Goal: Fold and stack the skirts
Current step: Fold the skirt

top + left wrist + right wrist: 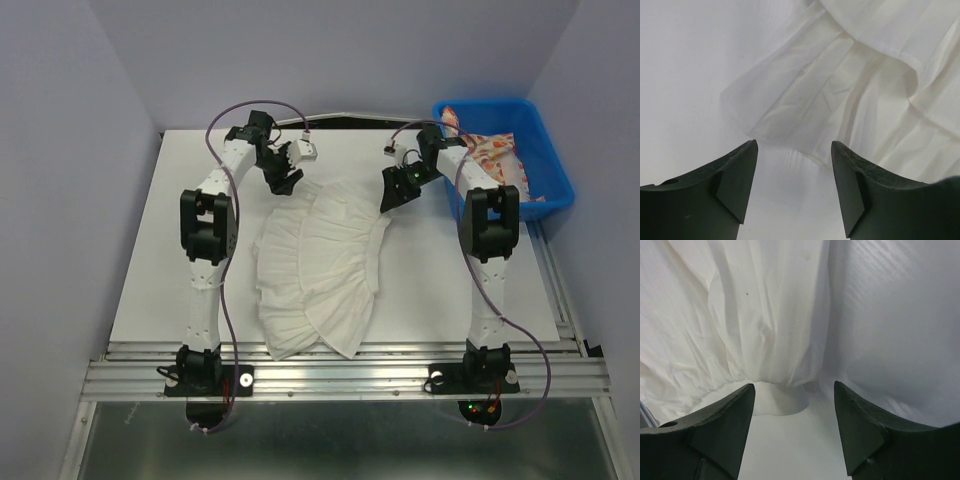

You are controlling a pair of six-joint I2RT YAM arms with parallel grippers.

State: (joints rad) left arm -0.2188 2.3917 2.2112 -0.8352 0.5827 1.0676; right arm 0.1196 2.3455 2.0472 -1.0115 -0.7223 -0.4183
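The white ruffled skirt (318, 265) lies spread on the white table, its waist end toward the right. My left gripper (284, 183) is open and empty just above the skirt's far left corner; the cloth edge (805, 105) lies just beyond its fingertips. My right gripper (393, 194) is open and empty above the skirt's far right corner; the gathered waist (765, 330) lies just beyond its fingertips. The cream skirt with orange and red print (497, 160) lies in the blue bin (555, 195) at the back right.
The blue bin stands at the table's back right corner, close behind my right arm. Grey walls close in the table at the left, back and right. A metal rail (340, 375) runs along the near edge.
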